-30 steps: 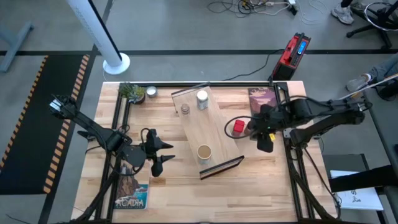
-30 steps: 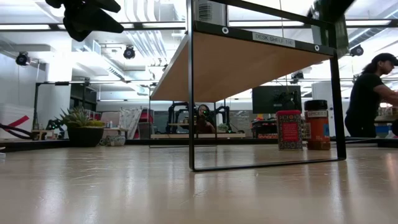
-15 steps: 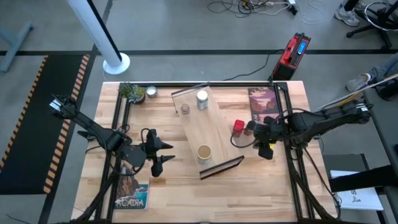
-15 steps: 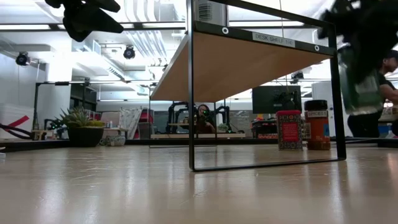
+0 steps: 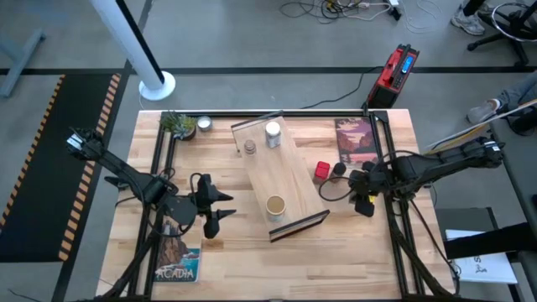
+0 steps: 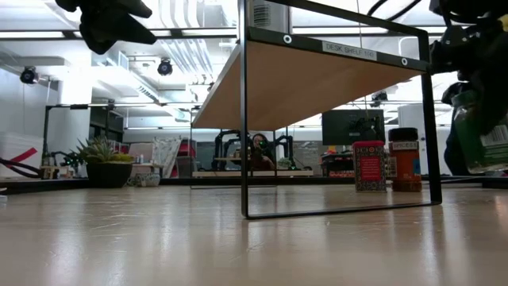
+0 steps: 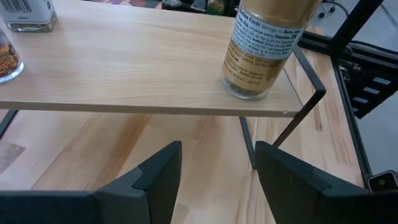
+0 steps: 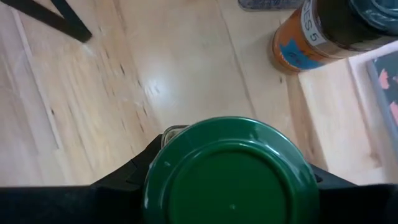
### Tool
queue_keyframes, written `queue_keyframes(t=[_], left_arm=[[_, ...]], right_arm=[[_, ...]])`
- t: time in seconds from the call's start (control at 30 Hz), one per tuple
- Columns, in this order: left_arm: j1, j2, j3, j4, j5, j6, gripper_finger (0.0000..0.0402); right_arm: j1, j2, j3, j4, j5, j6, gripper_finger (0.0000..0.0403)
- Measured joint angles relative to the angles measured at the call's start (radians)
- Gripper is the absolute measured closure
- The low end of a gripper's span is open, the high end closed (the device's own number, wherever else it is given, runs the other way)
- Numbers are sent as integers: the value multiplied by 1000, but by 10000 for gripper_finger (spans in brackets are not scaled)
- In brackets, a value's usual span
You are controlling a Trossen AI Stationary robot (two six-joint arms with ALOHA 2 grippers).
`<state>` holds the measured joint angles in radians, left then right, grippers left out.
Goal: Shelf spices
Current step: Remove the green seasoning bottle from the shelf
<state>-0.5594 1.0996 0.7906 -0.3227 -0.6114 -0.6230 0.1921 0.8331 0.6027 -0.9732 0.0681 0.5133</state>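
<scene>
Gripping green-lidded jar (image 8: 231,167), right end effector (image 5: 366,191)

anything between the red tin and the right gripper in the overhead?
Yes: the black-lidded jar stands between the red tin and the right gripper, which holds the green-lidded jar. High view shows it.

You are in a robotics lab: a bare concrete floor (image 5: 252,33) with loose cables (image 5: 336,8), ceiling pipes (image 6: 186,48), monitors (image 6: 352,125) and office chairs (image 5: 513,18) beyond the tabletop (image 5: 252,260).

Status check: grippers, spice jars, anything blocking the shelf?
Right gripper shut on green-lidded jar, off the shelf. Left gripper open, waiting. Three jars shelved. Nothing blocking.
</scene>
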Motion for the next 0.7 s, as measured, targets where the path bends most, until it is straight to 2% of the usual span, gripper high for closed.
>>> queue_keyframes(t=[0.47, 0.7], left_arm=[[0, 0, 0, -11, 1, -15, 209], [0, 0, -1, -18, 2, -15, 209]], right_arm=[[0, 7, -65, 127, 21, 114, 223], [1, 7, -114, 128, 38, 153, 218]])
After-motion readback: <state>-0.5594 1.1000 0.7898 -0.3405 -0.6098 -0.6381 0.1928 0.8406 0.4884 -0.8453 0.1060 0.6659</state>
